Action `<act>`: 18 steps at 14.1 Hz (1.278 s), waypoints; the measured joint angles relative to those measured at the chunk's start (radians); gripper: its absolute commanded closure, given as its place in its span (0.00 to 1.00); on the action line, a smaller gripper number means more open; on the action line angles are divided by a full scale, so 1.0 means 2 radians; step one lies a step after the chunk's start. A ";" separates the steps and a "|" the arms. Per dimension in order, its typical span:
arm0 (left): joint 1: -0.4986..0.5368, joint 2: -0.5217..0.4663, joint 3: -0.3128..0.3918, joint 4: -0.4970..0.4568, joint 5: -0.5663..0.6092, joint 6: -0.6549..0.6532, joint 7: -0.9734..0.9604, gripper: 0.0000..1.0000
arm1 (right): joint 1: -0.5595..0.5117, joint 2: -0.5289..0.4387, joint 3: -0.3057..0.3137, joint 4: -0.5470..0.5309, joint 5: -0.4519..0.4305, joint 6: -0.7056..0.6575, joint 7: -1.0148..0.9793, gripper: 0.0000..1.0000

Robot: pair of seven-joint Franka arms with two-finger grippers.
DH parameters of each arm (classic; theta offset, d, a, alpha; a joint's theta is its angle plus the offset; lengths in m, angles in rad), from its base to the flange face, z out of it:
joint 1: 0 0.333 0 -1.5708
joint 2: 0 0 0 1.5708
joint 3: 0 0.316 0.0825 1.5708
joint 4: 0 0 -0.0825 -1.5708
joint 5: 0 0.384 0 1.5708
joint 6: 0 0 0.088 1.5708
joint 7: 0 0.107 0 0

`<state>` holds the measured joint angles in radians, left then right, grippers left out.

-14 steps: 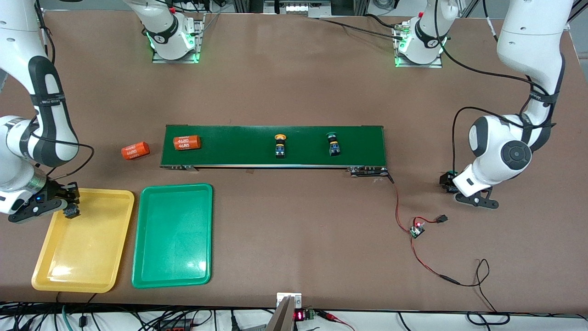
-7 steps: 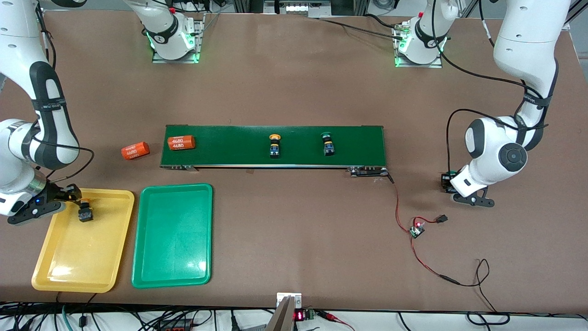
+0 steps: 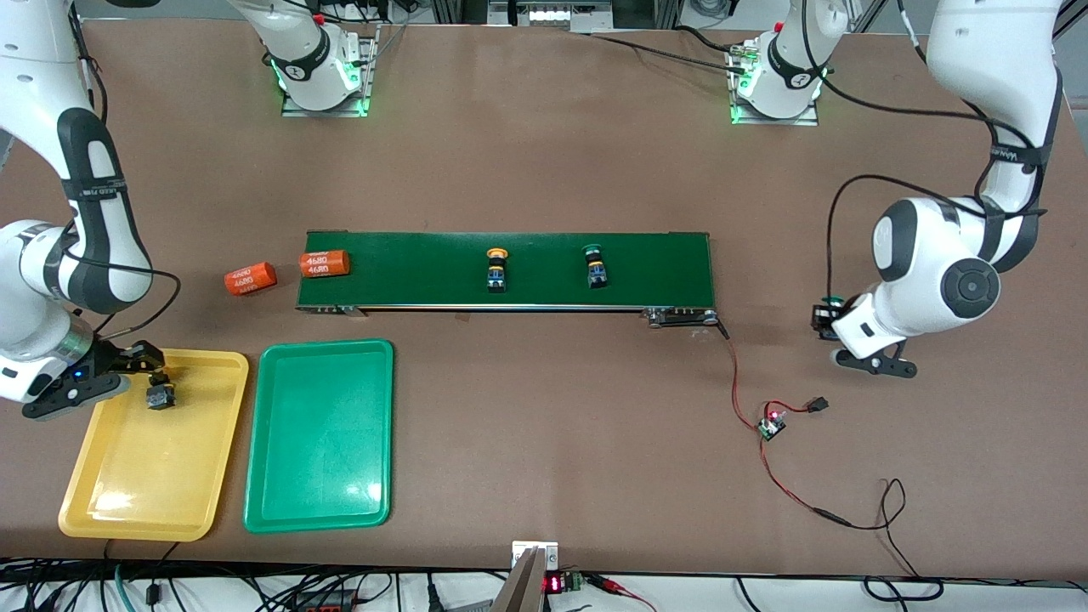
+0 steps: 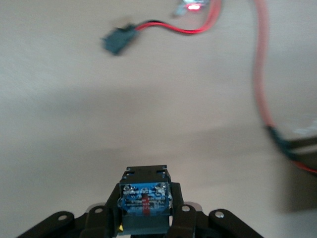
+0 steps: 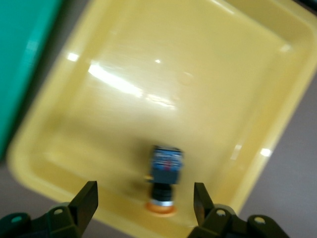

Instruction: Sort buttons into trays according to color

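A yellow-capped button (image 3: pixel 159 395) lies on its side in the yellow tray (image 3: pixel 127 484), just under my open right gripper (image 3: pixel 140 367). In the right wrist view that button (image 5: pixel 166 171) lies between the spread fingers of the right gripper (image 5: pixel 145 194), apart from both. My left gripper (image 3: pixel 826 321) is shut on a green-capped button (image 3: pixel 834 301) over the bare table off the belt's end at the left arm's side; its blue-black body (image 4: pixel 145 198) fills the jaws. A yellow button (image 3: pixel 495 269) and a green button (image 3: pixel 595 266) lie on the conveyor belt (image 3: pixel 663 263). The green tray (image 3: pixel 321 459) stands beside the yellow one.
An orange numbered cylinder (image 3: pixel 325 263) lies at the belt's end toward the right arm, and another (image 3: pixel 251 278) on the table just off it. A red wire (image 3: pixel 748 408) with a small lit board (image 3: pixel 772 422) and a black connector (image 3: pixel 818 405) lies near my left gripper.
My right gripper opened and the yellow button dropped into the yellow tray. My left gripper shut on the green-capped button. The belt's things shifted toward the right arm's end.
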<state>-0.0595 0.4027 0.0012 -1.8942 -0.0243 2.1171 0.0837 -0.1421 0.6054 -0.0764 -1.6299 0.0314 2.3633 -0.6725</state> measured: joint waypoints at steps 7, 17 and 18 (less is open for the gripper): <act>-0.014 -0.017 -0.149 -0.010 0.000 -0.012 -0.231 0.84 | 0.120 -0.120 0.003 -0.103 0.072 -0.111 0.170 0.00; -0.031 0.016 -0.205 -0.068 0.000 0.118 -0.310 0.01 | 0.307 -0.181 0.005 -0.209 0.099 -0.051 0.449 0.00; -0.031 0.016 -0.206 -0.068 0.000 0.118 -0.313 0.00 | 0.318 -0.181 0.005 -0.216 0.099 -0.041 0.461 0.00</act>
<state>-0.1211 0.4338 -0.4117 -2.0306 -0.0249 2.3532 -0.5420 0.4938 0.2427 -0.0663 -2.0614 0.2286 2.2814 0.2492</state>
